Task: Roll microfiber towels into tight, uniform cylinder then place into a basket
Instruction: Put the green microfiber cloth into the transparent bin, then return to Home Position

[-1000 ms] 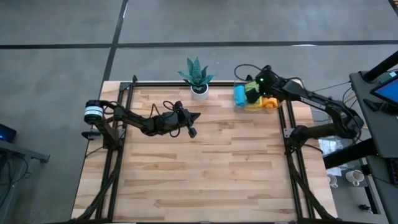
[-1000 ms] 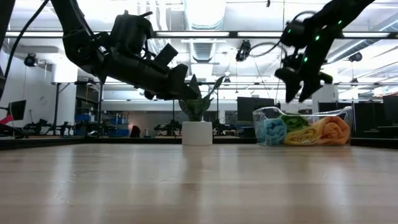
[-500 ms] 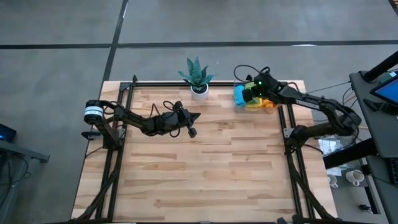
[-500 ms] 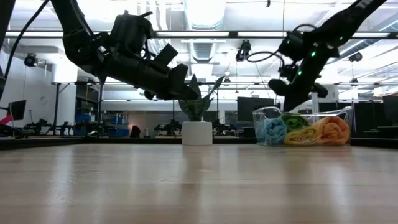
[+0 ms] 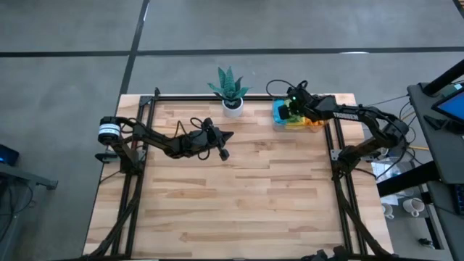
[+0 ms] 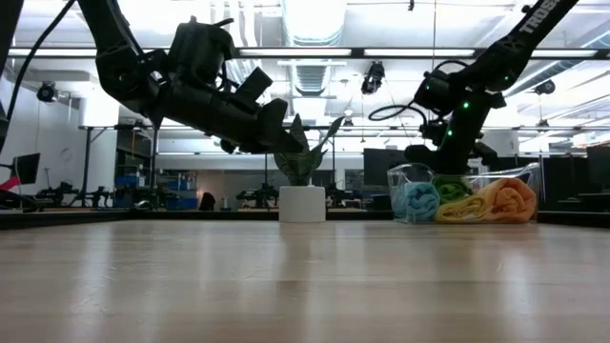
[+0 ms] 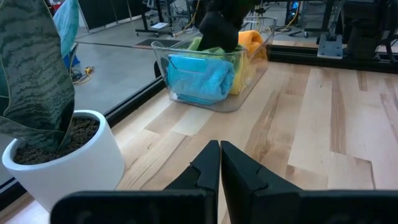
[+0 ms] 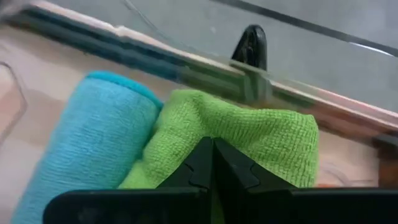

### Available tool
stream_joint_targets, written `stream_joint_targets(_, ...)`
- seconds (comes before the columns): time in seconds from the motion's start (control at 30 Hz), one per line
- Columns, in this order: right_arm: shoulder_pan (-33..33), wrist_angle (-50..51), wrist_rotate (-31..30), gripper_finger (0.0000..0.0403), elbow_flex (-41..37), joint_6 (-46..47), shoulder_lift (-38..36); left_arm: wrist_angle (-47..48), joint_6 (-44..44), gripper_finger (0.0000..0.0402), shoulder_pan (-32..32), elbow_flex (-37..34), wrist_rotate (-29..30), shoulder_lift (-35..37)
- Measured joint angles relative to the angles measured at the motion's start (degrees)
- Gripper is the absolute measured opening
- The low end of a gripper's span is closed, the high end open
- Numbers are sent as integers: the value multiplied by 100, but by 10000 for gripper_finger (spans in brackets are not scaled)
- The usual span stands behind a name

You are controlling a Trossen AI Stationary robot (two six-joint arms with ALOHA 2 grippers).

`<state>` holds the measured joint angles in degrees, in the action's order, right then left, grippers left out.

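Note:
The clear basket [image 6: 400,173] stands at the table's far right and holds rolled towels side by side: light blue [image 8: 74,137], green [image 8: 255,140] and orange [image 6: 510,200]. My right gripper [image 8: 212,143] is shut and reaches down into the basket [image 7: 186,59], over the green roll beside the blue one [image 7: 199,78]. My left gripper [image 5: 230,135] is shut on nothing. It hangs above the table left of centre and points toward the basket. My right gripper sets its shut fingertips [image 8: 202,155] on the upper side of the green roll [image 8: 186,134], near the end that lies against the blue roll. It comes slanting down from above. The roll lies in the basket between the blue and orange rolls.
A spiky green plant in a white pot [image 5: 232,107] stands at the far edge, left of the basket. Black frame rails [image 5: 138,181] run along the table's left, right and far sides. Bare wood [image 5: 239,196] fills the middle and near part.
My right gripper has sunk from above the basket down into it, moving a little toward the table's left onto the green roll, and its fingers have shut. The rolls have stayed in place.

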<state>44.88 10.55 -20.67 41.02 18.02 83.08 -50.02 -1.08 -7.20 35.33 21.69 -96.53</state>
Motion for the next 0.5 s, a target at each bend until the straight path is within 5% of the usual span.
stream_joint_targets(0.13,-11,-16,2,9,35,-57,-263,0,117,0,0,-8,0,0)
stream_joint_targets(0.3,-159,-63,-9,9,-66,-382,-1459,651,750,0,0,-82,56,310)
stream_joint_targets(0.5,-831,-65,943,9,-691,-858,-3204,2807,1339,0,-285,-122,72,2193)
